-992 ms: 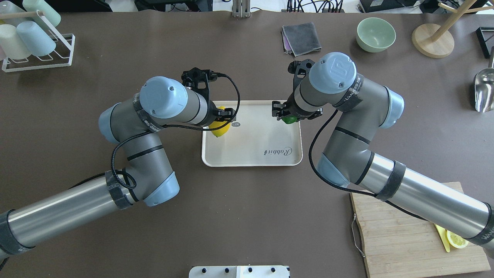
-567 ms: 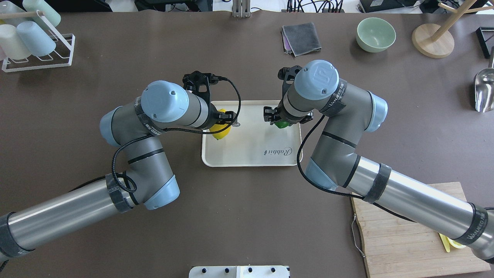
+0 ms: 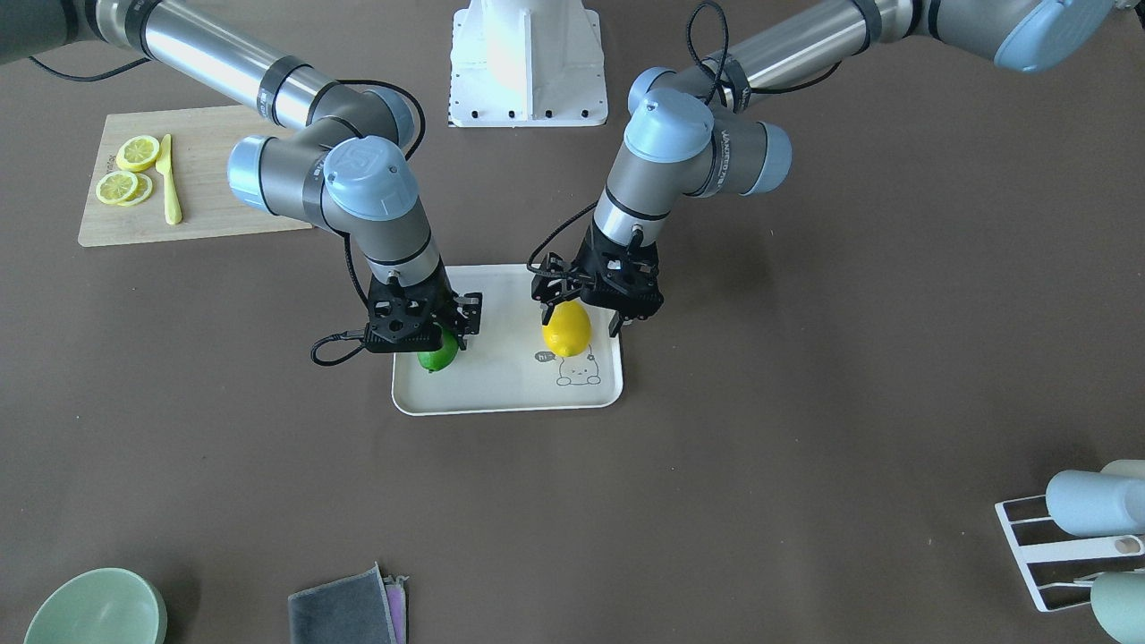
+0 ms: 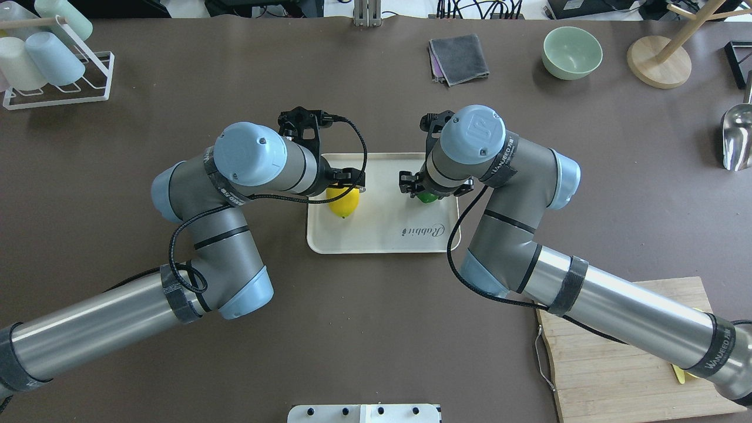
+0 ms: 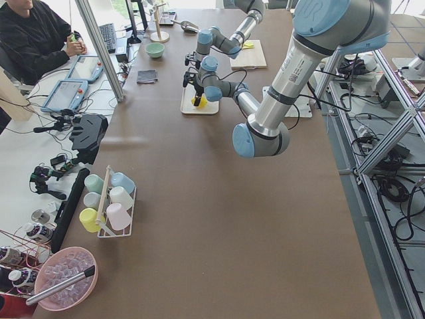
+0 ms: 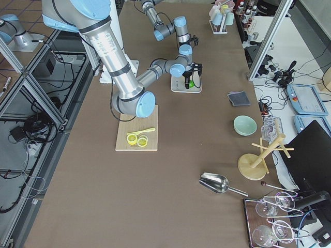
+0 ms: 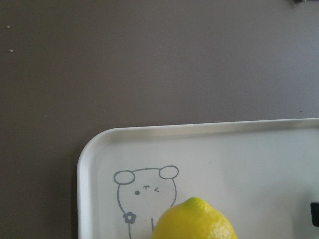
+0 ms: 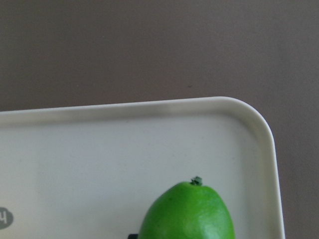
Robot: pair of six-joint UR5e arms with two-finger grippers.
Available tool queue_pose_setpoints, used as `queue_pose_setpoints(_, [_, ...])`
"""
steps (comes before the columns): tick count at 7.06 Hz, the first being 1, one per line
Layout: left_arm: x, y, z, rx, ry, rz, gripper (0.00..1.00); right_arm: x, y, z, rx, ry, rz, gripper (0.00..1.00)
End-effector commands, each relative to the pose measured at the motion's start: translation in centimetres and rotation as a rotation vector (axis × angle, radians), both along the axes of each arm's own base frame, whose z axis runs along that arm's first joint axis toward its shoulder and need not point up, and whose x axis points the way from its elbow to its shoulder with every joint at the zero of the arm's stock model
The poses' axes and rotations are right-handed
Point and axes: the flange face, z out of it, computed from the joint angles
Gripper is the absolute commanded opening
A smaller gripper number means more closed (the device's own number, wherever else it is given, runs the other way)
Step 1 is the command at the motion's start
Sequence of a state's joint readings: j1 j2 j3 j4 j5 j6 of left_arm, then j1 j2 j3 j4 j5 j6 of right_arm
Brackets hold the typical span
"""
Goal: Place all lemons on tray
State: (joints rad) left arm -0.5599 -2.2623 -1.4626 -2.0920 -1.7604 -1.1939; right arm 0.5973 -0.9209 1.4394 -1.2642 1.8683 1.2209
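The off-white tray (image 4: 382, 239) lies at the table's middle, also in the front view (image 3: 501, 407). My left gripper (image 4: 345, 187) (image 3: 580, 309) is open above the yellow lemon (image 4: 343, 203) (image 3: 567, 331), which lies on the tray by the bunny drawing; the lemon's tip shows in the left wrist view (image 7: 194, 221). My right gripper (image 4: 433, 187) (image 3: 428, 333) is shut on the green lemon (image 4: 427, 197) (image 3: 437, 359), low over the tray's other end. The green lemon also shows in the right wrist view (image 8: 187, 211), near the tray's corner (image 8: 251, 112).
A wooden cutting board (image 3: 206, 170) with lemon slices (image 3: 125, 174) and a yellow knife lies near the right arm. A grey cloth (image 4: 458, 57), green bowl (image 4: 571, 51), wooden stand (image 4: 658, 59), metal scoop (image 4: 737, 138) and cup rack (image 4: 53, 64) line the far side.
My right arm has moved lower over the tray with the green lemon. My left gripper has opened fully and let go of the yellow lemon, which now lies on the tray.
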Motion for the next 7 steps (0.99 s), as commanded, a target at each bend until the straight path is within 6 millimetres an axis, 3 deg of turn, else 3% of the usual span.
queue_pose_setpoints(1, [-0.4,-0.4,-0.1,0.006,-0.001,-0.004,0.98,0.8,-1.0,-0.2,-0.012,-0.03,0.038,1.0])
queue_pose_setpoints(3, [-1.4,-1.4,0.1,0.043,-0.015,-0.005,0.98,3.4,-3.4,-2.8,-0.019,-0.077,0.041,1.0])
queue_pose_setpoints(4, [-3.6,-3.3,1.7,0.086,-0.051,-0.007,0.98,6.0,-4.5,-3.6,-0.026,-0.113,0.027,1.0])
queue_pose_setpoints(5, [-6.6,-5.2,4.5,0.227,-0.151,0.034,0.98,10.2,-5.3,-3.4,0.044,-0.115,0.006,1.0])
queue_pose_setpoints(6, [-10.4,-6.8,7.4,0.257,-0.206,0.026,0.98,15.1,-5.1,-0.4,0.109,-0.091,-0.024,1.0])
queue_pose_setpoints(7, [-14.8,-7.7,8.4,0.257,-0.201,-0.013,0.98,19.7,-6.0,1.6,0.126,-0.099,-0.059,1.0])
